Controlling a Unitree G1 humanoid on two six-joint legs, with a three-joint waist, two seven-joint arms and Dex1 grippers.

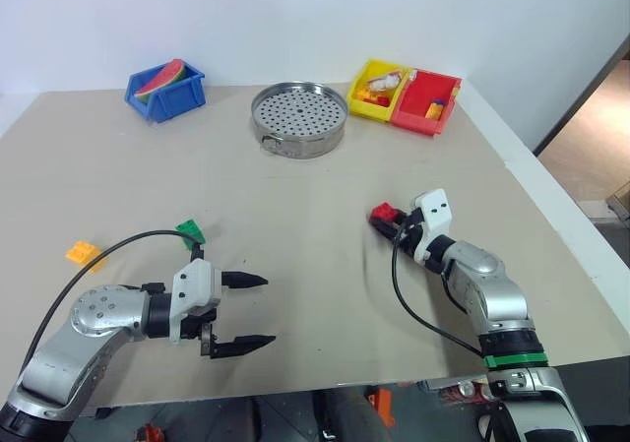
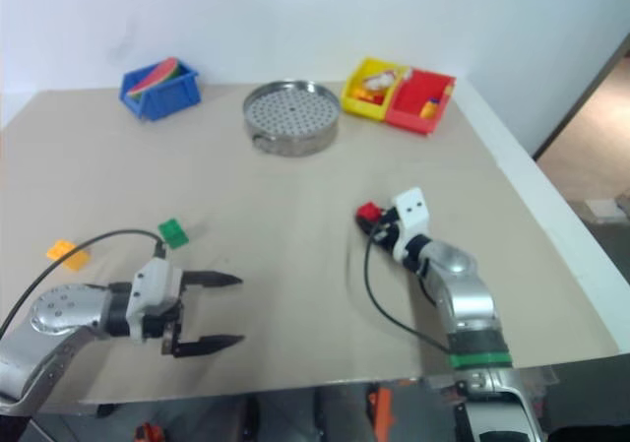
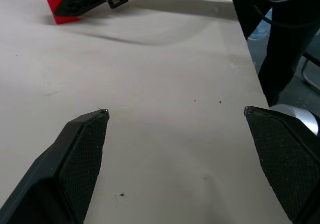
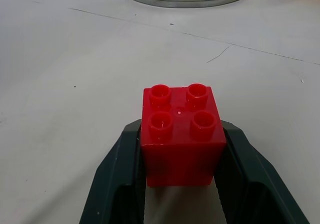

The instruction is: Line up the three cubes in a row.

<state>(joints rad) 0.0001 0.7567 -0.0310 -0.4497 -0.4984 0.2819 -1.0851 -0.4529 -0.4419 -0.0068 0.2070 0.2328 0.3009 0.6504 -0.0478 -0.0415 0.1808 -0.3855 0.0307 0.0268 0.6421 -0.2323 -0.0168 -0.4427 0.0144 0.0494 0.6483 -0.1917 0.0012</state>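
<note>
The red cube (image 4: 181, 136) sits upright on the bench (image 1: 295, 225), studs up, right of centre in the head views, clamped square between the two black fingers of the right pincer (image 1: 390, 224), one finger flat against each side face. The green cube (image 1: 191, 231) lies well away toward nine o'clock from it, and the orange cube (image 1: 84, 254) further out the same way, near the bench's left edge. The left pincer (image 1: 258, 311) hangs spread wide and empty over bare bench at about seven o'clock from the red cube. The step in hand looks to be carrying the red cube over to join the other two. Done well, the grip should stay as centred as it is, so the cube does not twist. A small lift before travelling would keep it from dragging. It is best set down level, in line with green and orange, just beside the green cube without knocking it. The left arm's dangling cable (image 1: 118, 245) near the green cube is worth avoiding.
</note>
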